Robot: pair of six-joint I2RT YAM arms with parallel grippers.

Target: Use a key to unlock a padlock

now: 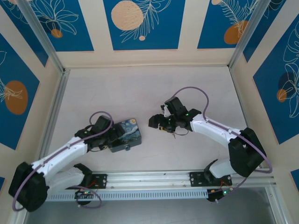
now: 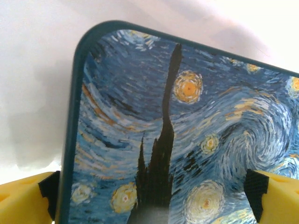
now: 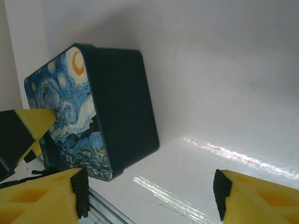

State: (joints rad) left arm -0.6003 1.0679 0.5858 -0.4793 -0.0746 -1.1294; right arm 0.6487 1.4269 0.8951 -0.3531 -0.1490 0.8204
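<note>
A white table (image 1: 135, 88) sits inside a little room. A small box made of tin (image 1: 126, 134) lies on the table, left of the middle and near the front edge. It is turned a bit crooked. Its top has a picture of a swirly blue night sky with yellow stars, a yellow moon and a tall dark tree. Its sides are plain dark blue. The walls are cream with big blue panels (image 1: 144, 21). The panels have white leaves and orange circles on them. A long grey metal rail (image 1: 149, 179) runs along the front of the table. Thin metal posts (image 1: 43, 36) stand in the back corners.
</note>
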